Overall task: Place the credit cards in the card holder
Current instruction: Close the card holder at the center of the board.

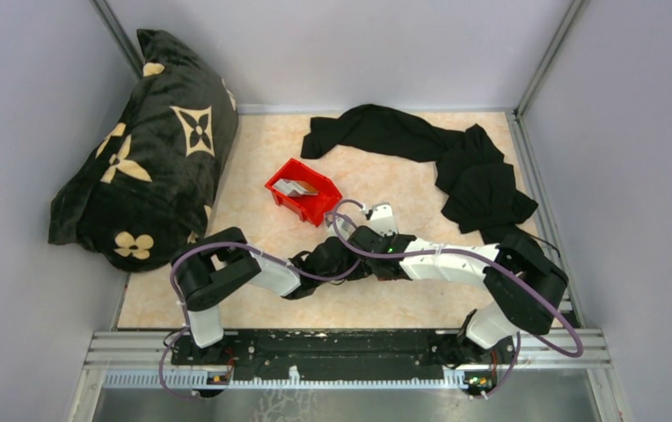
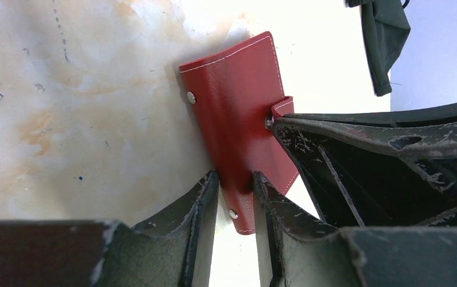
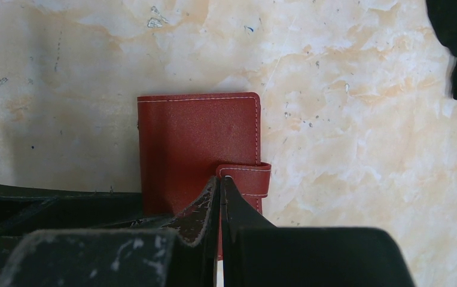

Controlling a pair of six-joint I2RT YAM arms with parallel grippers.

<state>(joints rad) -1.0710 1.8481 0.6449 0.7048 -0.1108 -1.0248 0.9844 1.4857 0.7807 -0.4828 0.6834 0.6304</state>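
You will find the card holder (image 2: pixel 238 125) on the table (image 1: pixel 253 220), forward of centre, between the two arms. The left gripper (image 2: pixel 235 179) straddles one edge of it, with one finger on each side, both touching it. The right gripper (image 3: pixel 220 182) meets it from the right, its closed fingertips at the strap. Behind both grippers sits the bin (image 1: pixel 302 209), with the credit cards (image 1: pixel 295 186) in it. The cushion (image 1: pixel 139 149) lies at the rear left. The garment (image 1: pixel 438 154) lies along the rear right.
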